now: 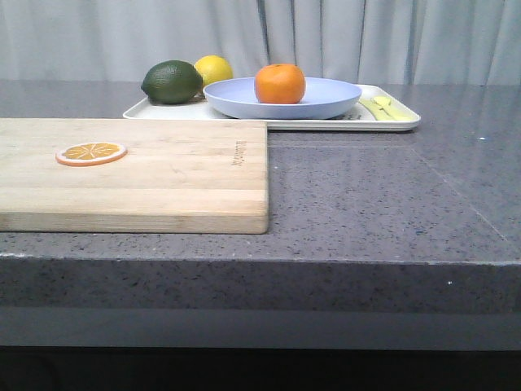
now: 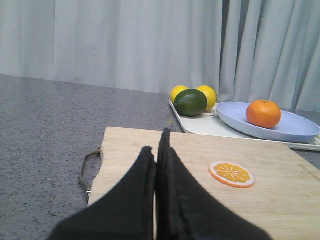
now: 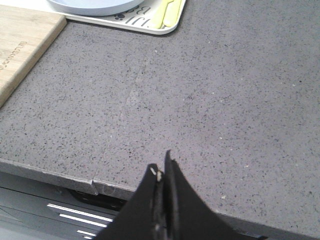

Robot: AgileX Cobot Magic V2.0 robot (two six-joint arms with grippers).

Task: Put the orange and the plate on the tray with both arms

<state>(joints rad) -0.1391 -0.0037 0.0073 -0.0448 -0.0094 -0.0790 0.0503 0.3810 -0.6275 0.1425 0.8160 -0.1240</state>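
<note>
The orange (image 1: 280, 83) sits in the lavender-blue plate (image 1: 326, 103), and the plate rests on the white tray (image 1: 403, 122) at the back of the counter. All three show in the left wrist view: orange (image 2: 263, 113), plate (image 2: 295, 131), tray (image 2: 205, 125). The right wrist view shows the plate's edge (image 3: 95, 6) and the tray's lettered corner (image 3: 142, 21). My left gripper (image 2: 159, 145) is shut and empty over the wooden board. My right gripper (image 3: 161, 167) is shut and empty above the counter's front edge. Neither arm shows in the front view.
A wooden cutting board (image 1: 163, 175) with a flat orange slice (image 1: 91, 153) lies front left. A dark green avocado (image 1: 172, 82) and lemons (image 1: 214, 68) sit on the tray's left end, pale yellow-green cutlery (image 1: 387, 108) on its right end. Curtains hang behind.
</note>
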